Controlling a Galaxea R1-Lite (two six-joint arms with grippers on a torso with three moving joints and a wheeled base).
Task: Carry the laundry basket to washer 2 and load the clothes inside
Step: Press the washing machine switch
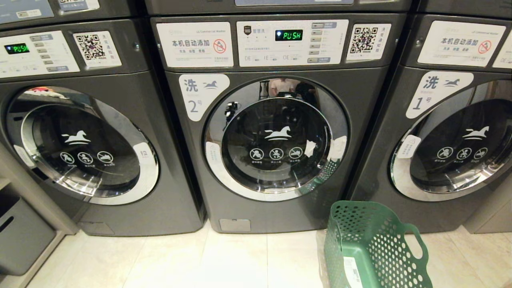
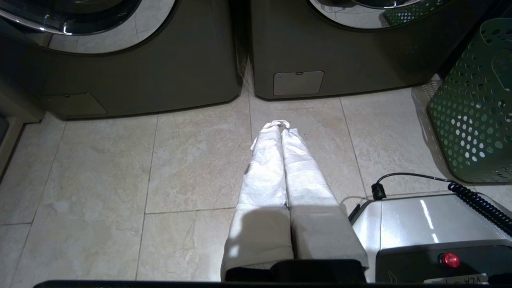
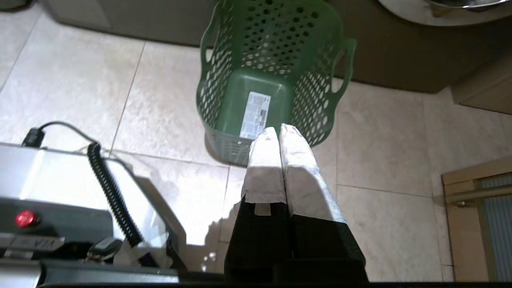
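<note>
The green perforated plastic laundry basket stands empty on the tiled floor at 5 o'clock from grey front-loading washer 2 (door shut). The right gripper, jaws pressed together and holding nothing, is nearer; the left gripper, likewise closed, hangs over bare tile.

Washer 1 is standing at the right with its door closed. An unnumbered washer is standing at the left, its display showing "PUSH". Beige floor tiles are lying in front. A grey bin is sitting far left.
</note>
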